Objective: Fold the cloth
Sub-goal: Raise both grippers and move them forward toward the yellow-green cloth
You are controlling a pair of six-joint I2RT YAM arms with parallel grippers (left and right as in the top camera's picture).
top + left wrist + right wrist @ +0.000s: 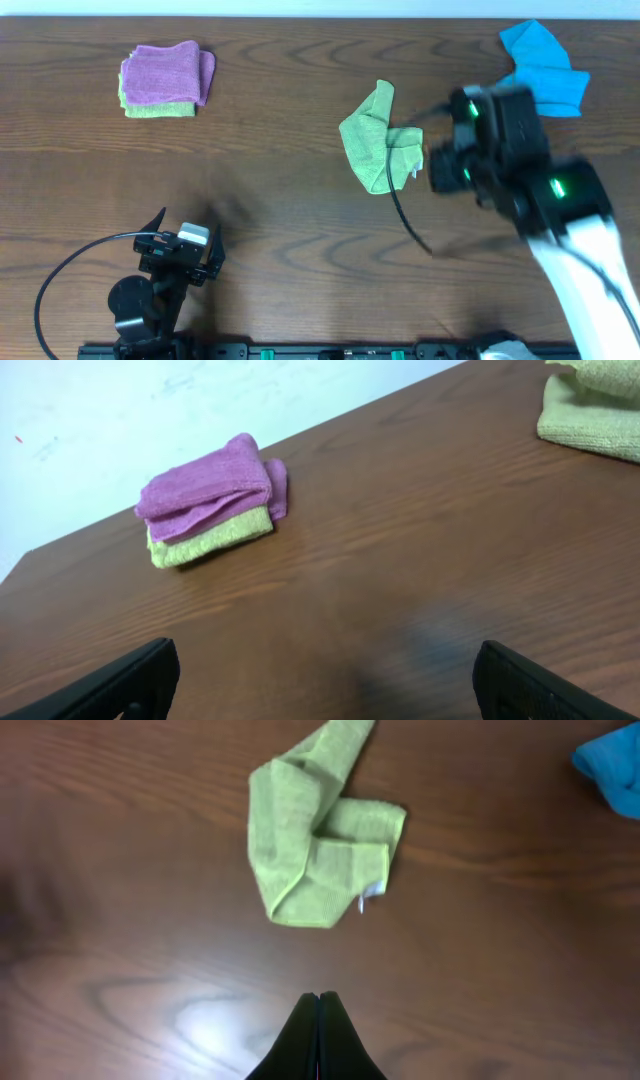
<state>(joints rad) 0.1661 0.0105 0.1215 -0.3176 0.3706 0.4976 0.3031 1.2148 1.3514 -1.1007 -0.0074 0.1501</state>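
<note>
The lime-green cloth [378, 140] lies crumpled and partly folded on the table right of the middle, with its small white tag [371, 896] at a lower corner. It also shows in the right wrist view [310, 850] and at the top right edge of the left wrist view [592, 410]. My right gripper [319, 998] is shut and empty, above the table just right of the cloth, apart from it; in the overhead view [437, 165] it is blurred. My left gripper [320, 675] is open and empty, low over the table at the front left [185, 250].
A folded purple cloth [165, 72] lies on a folded green one [160, 108] at the back left. A bright blue cloth [542, 66] lies crumpled at the back right. A black cable [405, 215] runs from the right arm over the table.
</note>
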